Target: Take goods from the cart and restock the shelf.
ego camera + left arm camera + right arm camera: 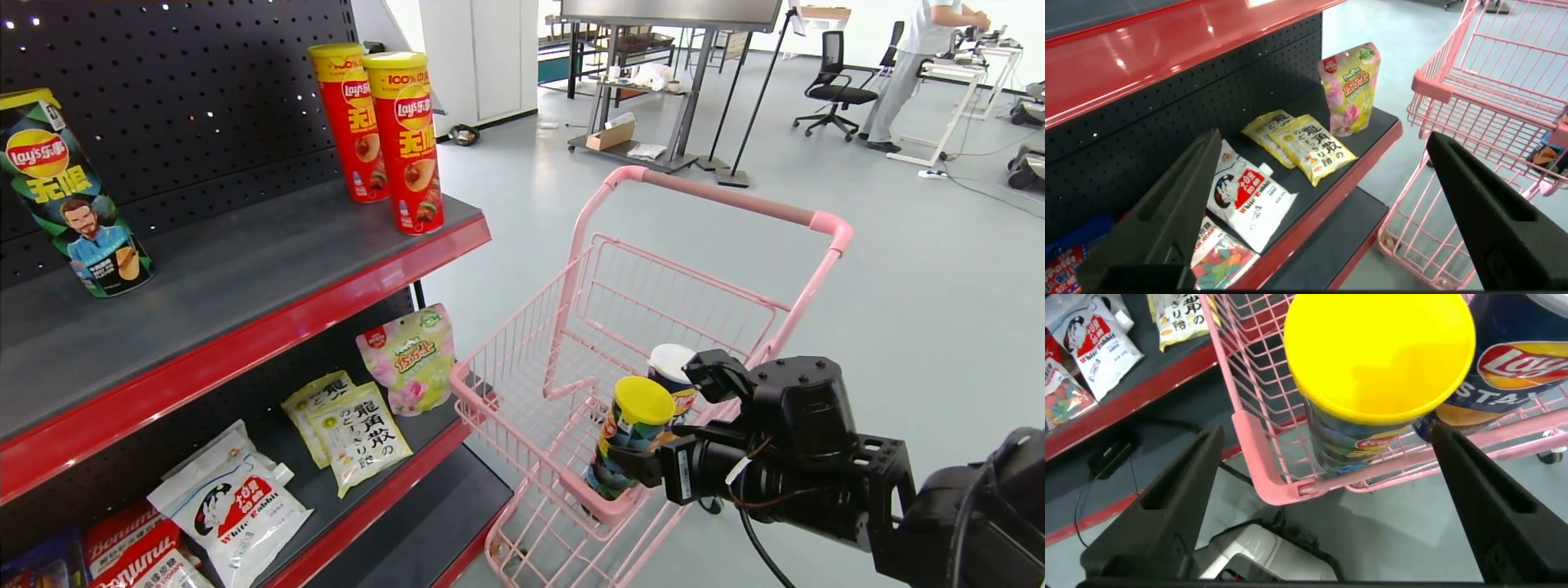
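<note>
A pink cart (710, 204) stands right of the shelf (245, 327). In its upper basket a yellow-lidded chip can (633, 433) stands upright at the near corner, with a white-lidded can (671, 367) just behind it. My right gripper (645, 467) is open at the yellow-lidded can (1380, 367), one finger (1167, 514) to each side and nothing gripped. The blue can (1523, 367) sits beside it. My left gripper (1324, 140) is open and empty, facing the lower shelf. On the top shelf stand two red cans (400, 139) and a green can (73, 196).
The lower shelf holds snack bags: a green-pink one (412, 355), yellow ones (359, 433) and a white one (233, 502). The top shelf has bare room between the cans. Open grey floor lies behind the cart, with a board stand (645, 82) farther back.
</note>
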### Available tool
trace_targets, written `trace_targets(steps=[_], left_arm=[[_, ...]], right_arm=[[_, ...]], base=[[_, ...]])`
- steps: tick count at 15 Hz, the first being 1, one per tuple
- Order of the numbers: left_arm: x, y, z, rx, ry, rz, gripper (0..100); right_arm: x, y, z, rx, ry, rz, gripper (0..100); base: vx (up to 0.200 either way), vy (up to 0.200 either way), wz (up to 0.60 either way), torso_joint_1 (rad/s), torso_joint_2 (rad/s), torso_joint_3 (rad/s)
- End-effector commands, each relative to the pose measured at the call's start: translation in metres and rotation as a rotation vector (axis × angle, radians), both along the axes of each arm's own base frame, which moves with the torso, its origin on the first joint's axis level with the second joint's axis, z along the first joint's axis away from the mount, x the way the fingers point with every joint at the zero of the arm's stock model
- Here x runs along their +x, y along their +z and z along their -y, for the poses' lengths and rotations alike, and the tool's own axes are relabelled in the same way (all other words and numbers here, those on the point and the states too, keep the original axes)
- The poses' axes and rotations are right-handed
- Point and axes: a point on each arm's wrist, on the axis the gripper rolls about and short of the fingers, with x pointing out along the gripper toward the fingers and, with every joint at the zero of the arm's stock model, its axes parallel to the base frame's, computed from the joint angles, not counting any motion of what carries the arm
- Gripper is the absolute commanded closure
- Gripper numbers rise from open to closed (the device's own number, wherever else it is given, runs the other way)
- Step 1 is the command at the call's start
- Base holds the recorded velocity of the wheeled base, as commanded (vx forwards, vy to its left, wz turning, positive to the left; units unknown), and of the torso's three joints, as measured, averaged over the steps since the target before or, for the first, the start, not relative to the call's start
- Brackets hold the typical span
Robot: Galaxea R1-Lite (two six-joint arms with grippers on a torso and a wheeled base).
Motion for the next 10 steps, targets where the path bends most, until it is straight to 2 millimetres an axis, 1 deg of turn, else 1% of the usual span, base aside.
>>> trace_targets(steps=[1,4,10], left_arm=[[0.000,0.000,0.000,0.000,0.001,0.000,0],[0.000,0.000,0.000,0.000,-0.001,0.000,0],[0.000,0.000,0.000,0.000,0.001,0.000,0]], right_arm=[[0.003,-0.007,-0.002,-0.014,0.001,-0.019,0],[0.007,-0.011,-0.004,-0.018,0.000,-0.023,0],[0.024,-0.016,-0.014,-0.012,0.001,-0.005,0]], base=[[0.000,0.000,0.00,0.000,0.00,0.000],[0.000,0.000,0.00,0.000,0.00,0.000],[0.000,0.000,0.00,0.000,0.00,0.000]])
